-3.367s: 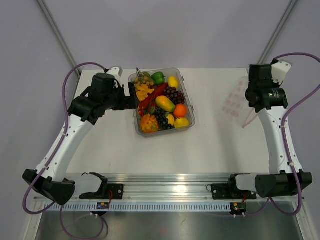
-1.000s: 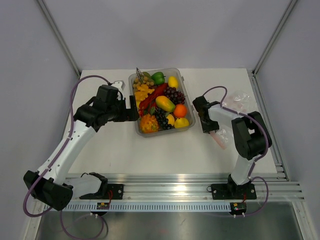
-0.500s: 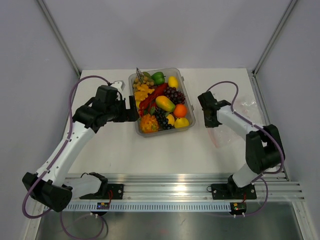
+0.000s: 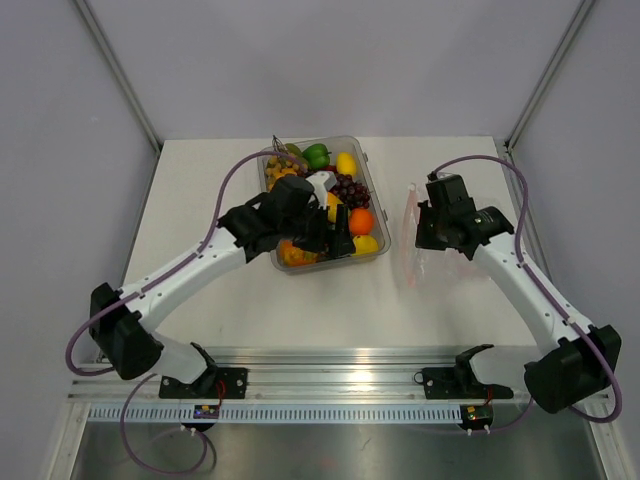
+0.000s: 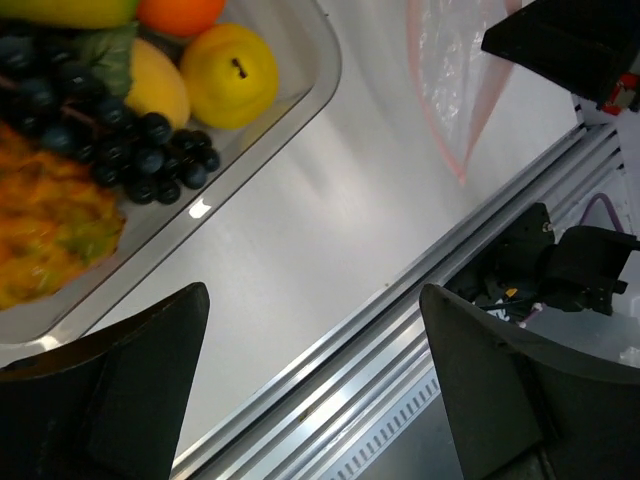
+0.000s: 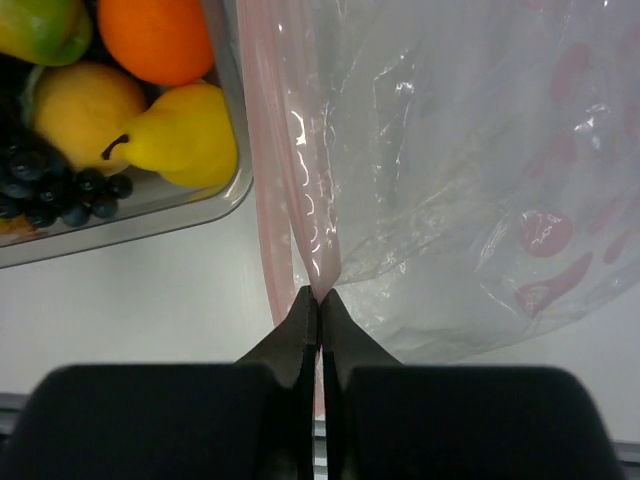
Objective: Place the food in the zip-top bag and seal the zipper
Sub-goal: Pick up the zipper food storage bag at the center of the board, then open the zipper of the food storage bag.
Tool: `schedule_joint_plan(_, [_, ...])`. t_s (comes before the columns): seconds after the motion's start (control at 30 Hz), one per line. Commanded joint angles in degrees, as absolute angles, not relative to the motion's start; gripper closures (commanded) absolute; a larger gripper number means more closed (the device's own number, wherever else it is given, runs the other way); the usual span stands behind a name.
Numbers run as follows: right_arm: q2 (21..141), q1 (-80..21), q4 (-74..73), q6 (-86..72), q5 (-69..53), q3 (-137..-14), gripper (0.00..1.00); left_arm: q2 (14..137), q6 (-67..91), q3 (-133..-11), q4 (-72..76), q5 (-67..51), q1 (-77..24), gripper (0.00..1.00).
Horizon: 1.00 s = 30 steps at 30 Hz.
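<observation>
**Operator:** Where was the bag, and what had hold of it?

**Observer:** Your right gripper had its fingertips pressed together on the zip-top bag, pinching it right at the zipper, the pinkish-red strip along its edge. In the overhead view the bag hung over the table just to the right of the tray, between the tray and your right gripper. I could not tell whether the strip touched the tray wall.

**Operator:** And my left side?

**Observer:** Your left gripper hung over the near edge of the tray. Its jaws stood wide apart with nothing between them. Under it, your wrist camera showed the purple grapes, a yellow pear-shaped fruit and bare table beyond the tray's rim.

**Operator:** Where was the food?

**Observer:** It lay in the tray. From your right wrist you had the orange, the yellow pear-shaped fruit, a lemon and the grapes in view against the tray's corner. The overhead view also showed a green pepper at the far end.
</observation>
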<state>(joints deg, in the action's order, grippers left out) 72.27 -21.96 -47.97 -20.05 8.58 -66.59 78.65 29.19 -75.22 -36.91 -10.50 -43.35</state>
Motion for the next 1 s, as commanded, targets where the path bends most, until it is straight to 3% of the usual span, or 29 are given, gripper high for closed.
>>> schedule_joint_plan(0.0, [68.48, -21.80, -50.54, -22.85, 2.12, -69.43, 1.00, 83.22, 33.04, -79.10, -28.49, -12.48, -44.30, 0.09])
schedule_joint_plan(0.43, [63.11, -21.71, -52.38, -25.93, -6.15, -68.91, 1.00, 99.13, 38.76, -85.77, -19.34, -14.06, -49.83, 0.09])
schedule_joint_plan(0.57, [61.79, -21.71, -53.26, -26.45, -6.68, -69.26, 1.00, 103.17, 38.67, -89.98, -18.98, -13.97, -50.45, 0.16])
schedule_joint_plan(0.8, [61.53, -21.80, -55.28, -27.16, -5.89, -70.93, 1.00, 108.01, 40.08, -92.20, -17.41, -16.61, -52.03, 0.44])
schedule_joint_plan(0.83, [61.35, -21.71, -55.46, -27.16, -5.63, -71.19, 1.00, 108.45, 40.43, -92.11, -17.40, -16.52, -52.12, 0.55])
schedule_joint_plan(0.93, [61.17, -21.71, -55.98, -26.90, -4.57, -71.72, 1.00, 108.54, 39.99, -92.46, -18.71, -15.39, -52.03, 0.75])
schedule_joint_plan(0.97, [61.52, -21.80, -56.16, -26.81, -4.31, -71.89, 1.00, 108.20, 39.64, -92.55, -19.68, -15.03, -51.94, 0.88])
